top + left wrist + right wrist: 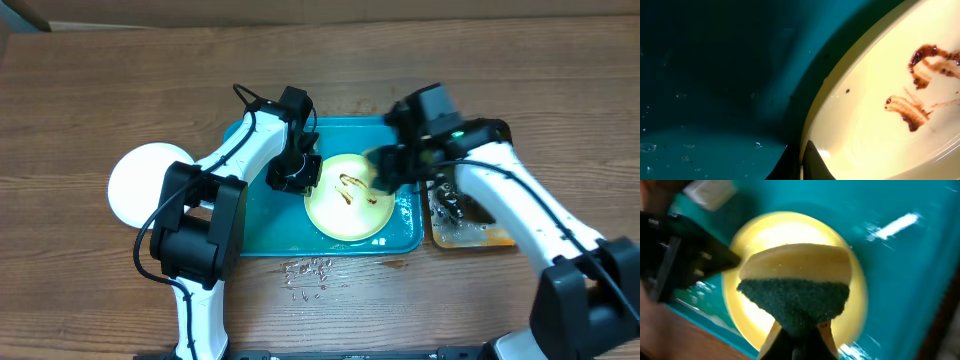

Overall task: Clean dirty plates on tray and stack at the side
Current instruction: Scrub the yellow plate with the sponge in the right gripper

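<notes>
A sauce-smeared yellow plate (345, 212) lies on the tray (265, 226). The left gripper (297, 174) pinches its 9 o'clock rim. The right gripper (797, 330) clamps a sponge (795, 275) above its 2 o'clock edge.

Fingers (768, 339) pinch sponge (795, 287) over yellow plate (755, 240)
</notes>
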